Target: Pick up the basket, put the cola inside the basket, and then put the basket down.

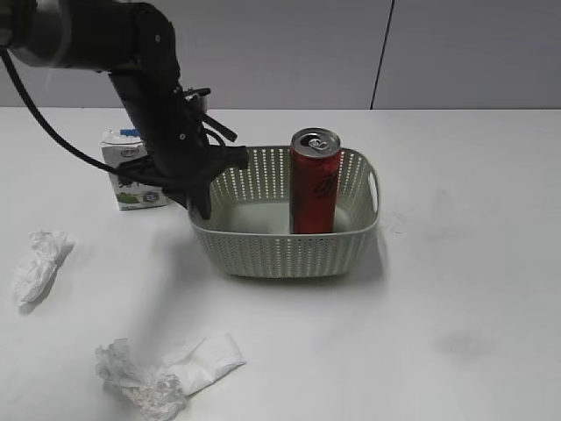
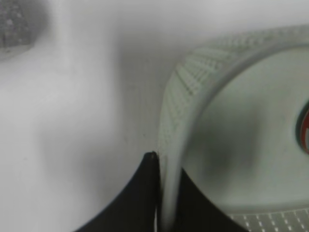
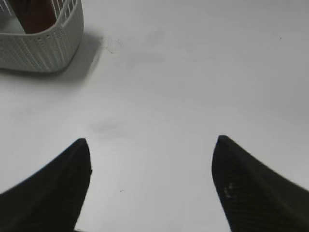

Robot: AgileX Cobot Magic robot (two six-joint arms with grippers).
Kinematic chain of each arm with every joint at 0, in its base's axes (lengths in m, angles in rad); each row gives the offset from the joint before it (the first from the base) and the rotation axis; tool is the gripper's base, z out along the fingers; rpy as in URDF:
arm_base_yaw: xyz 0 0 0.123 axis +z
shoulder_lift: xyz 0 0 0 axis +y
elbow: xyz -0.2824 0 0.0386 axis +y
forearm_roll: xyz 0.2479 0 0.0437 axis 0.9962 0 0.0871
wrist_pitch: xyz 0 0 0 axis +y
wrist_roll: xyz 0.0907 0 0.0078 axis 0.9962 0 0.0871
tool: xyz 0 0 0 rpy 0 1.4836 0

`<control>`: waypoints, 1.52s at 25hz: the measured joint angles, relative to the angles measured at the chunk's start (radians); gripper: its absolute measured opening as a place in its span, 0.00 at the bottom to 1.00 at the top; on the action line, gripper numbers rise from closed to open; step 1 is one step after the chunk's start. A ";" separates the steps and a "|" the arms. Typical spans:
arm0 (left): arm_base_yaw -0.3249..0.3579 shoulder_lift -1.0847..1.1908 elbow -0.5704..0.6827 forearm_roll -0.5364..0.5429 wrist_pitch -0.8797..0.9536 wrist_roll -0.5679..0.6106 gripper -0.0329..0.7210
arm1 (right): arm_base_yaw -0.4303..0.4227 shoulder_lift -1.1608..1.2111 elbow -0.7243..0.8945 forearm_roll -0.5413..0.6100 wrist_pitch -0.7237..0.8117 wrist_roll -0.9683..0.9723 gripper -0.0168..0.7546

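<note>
White counter (image 1: 456, 289) carries the basket (image 1: 289, 246), resting flat with the cola (image 1: 314, 184) upright inside. Left tool (image 2: 166, 193) clenches the basket's left wall (rim between its fingers); right tool (image 3: 152, 150), spread and empty, hovers well apart.

In the exterior view the left arm covers the basket's (image 1: 289, 237) left rim and part of the milk carton (image 1: 131, 171) behind it. The basket wall hides the cola's (image 1: 314, 180) base. In the left wrist view everything is blurred; only a red sliver of the cola (image 2: 305, 130) shows at the right edge, and the left pincer (image 2: 166, 193) is cut off below. The right pincer (image 3: 152, 159) is likewise cropped at the bottom edge.
</note>
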 joint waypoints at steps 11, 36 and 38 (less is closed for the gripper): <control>0.003 0.013 -0.007 0.011 -0.051 -0.001 0.07 | 0.000 -0.074 0.021 -0.027 -0.020 0.000 0.79; 0.328 -0.327 -0.171 0.077 0.220 0.244 0.88 | 0.000 -0.074 0.021 -0.029 -0.023 0.000 0.79; 0.394 -0.381 -0.145 0.066 0.221 0.256 0.87 | 0.000 -0.074 0.021 -0.030 -0.023 0.000 0.79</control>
